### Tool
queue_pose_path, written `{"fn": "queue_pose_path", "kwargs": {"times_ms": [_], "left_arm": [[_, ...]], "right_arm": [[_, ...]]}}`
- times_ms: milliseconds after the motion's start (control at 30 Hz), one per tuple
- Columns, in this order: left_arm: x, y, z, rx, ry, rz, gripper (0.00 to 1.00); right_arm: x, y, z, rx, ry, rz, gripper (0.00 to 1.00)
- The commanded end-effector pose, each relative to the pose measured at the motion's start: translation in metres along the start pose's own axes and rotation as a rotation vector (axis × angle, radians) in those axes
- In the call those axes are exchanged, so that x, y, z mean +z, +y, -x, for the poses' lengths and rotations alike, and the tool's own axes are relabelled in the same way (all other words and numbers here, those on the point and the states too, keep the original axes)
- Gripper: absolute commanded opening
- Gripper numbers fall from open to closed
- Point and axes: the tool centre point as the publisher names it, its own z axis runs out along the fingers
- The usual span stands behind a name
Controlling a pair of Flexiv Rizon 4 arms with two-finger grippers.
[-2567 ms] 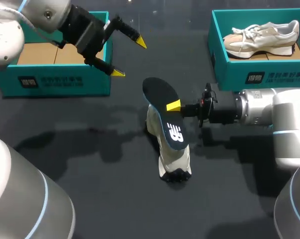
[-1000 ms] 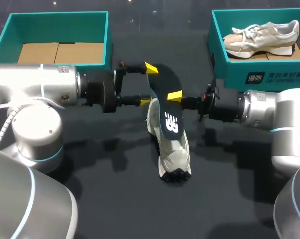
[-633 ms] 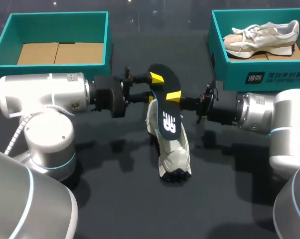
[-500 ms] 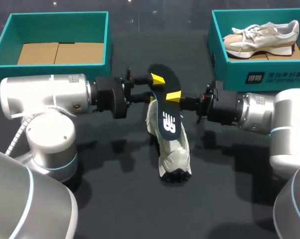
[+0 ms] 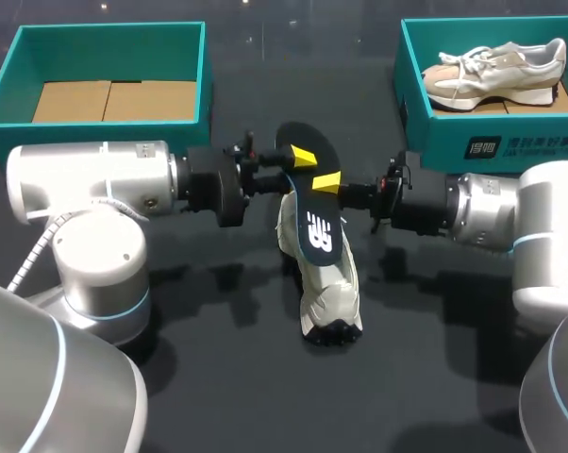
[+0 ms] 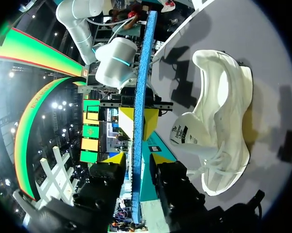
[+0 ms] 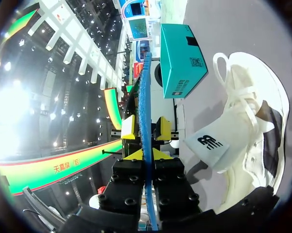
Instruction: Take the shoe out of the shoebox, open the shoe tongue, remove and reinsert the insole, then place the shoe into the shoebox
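The dark blue insole [image 5: 310,200] stands tilted above the white shoe [image 5: 327,283], which lies on the table with its tongue pulled out. My right gripper [image 5: 327,183] comes in from the right and is shut on the insole's middle. In the right wrist view the insole [image 7: 145,97] runs edge-on between its yellow tips [image 7: 147,155]. My left gripper [image 5: 297,159] comes in from the left at the insole's upper end. Seen from the left wrist, its fingers [image 6: 137,159] stand on either side of the insole [image 6: 141,87] with a thin gap on each side. The shoe [image 6: 219,121] lies beside them.
A teal shoebox [image 5: 109,52] with a cardboard floor stands at the back left. Another teal box [image 5: 496,143] at the back right holds a beige shoe [image 5: 496,68]. The dark table is bare around the white shoe.
My left arm swung down from the left box to the insole, and its fingers narrowed around the insole's upper end. The right gripper kept its hold and the insole tilted slightly.
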Motion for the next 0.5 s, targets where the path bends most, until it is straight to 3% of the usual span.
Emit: {"fn": "queue_pose_path", "kwargs": {"times_ms": [33, 100, 200, 433, 467, 500], "left_arm": [[0.0034, 0.0002, -0.0009, 0.004, 0.006, -0.001, 0.27], [0.0042, 0.0002, -0.0015, 0.006, 0.007, -0.001, 0.25], [0.0048, 0.0000, -0.0017, 0.008, 0.007, -0.003, 0.00], [0.0046, -0.0016, -0.0026, 0.015, 0.003, -0.007, 0.00], [0.0038, -0.0019, -0.0026, 0.016, 0.003, -0.007, 0.00], [0.0026, -0.0022, -0.0025, 0.016, 0.003, -0.007, 0.00]], "right_arm": [[-0.0003, 0.0003, 0.0010, 0.002, -0.001, -0.009, 0.00], [0.0000, 0.0005, 0.0014, 0.004, -0.001, -0.013, 0.00], [0.0003, 0.0011, 0.0022, 0.005, -0.001, -0.016, 0.00], [-0.0016, 0.0025, 0.0046, 0.013, 0.015, -0.015, 0.00], [-0.0026, 0.0026, 0.0048, 0.012, 0.020, -0.015, 0.03], [-0.0037, 0.0024, 0.0048, 0.010, 0.023, -0.018, 0.41]]}}
